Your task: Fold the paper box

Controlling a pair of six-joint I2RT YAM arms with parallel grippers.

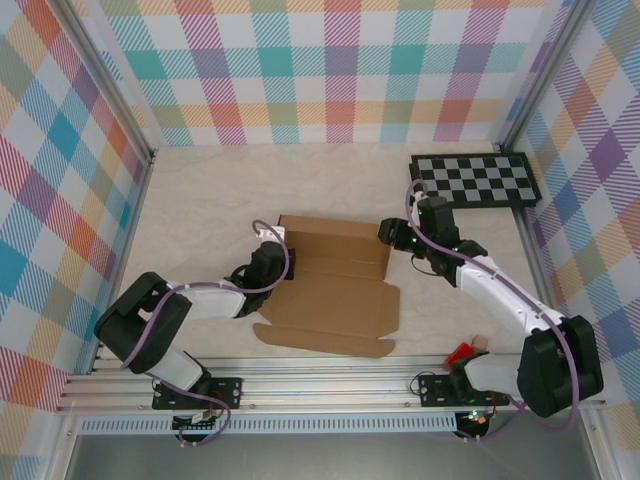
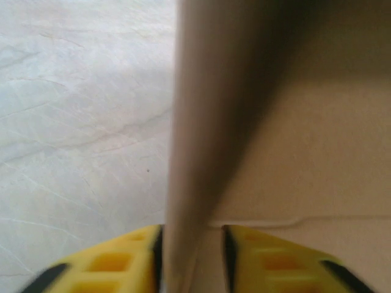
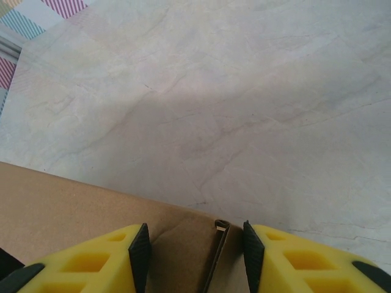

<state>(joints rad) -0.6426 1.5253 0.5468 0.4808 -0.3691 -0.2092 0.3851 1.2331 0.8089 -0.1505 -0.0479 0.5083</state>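
Jaws astride paper box [image 1: 330,300] walls

I see a plain brown cardboard paper box [image 1: 335,290] on a pale, grey-veined marbled tabletop [image 1: 200,210], a black-and-white checkerboard panel [image 1: 475,180] far right, pastel plaid walls [image 1: 340,70], and yellow, black-edged fingers [image 2: 116,265].

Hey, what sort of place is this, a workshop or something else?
Probably a robotics lab test cell, not a home or shop. The left arm and right arm are bolted to a metal rail, plaid panels wall in the table, and a checkerboard panel lies at the back right.
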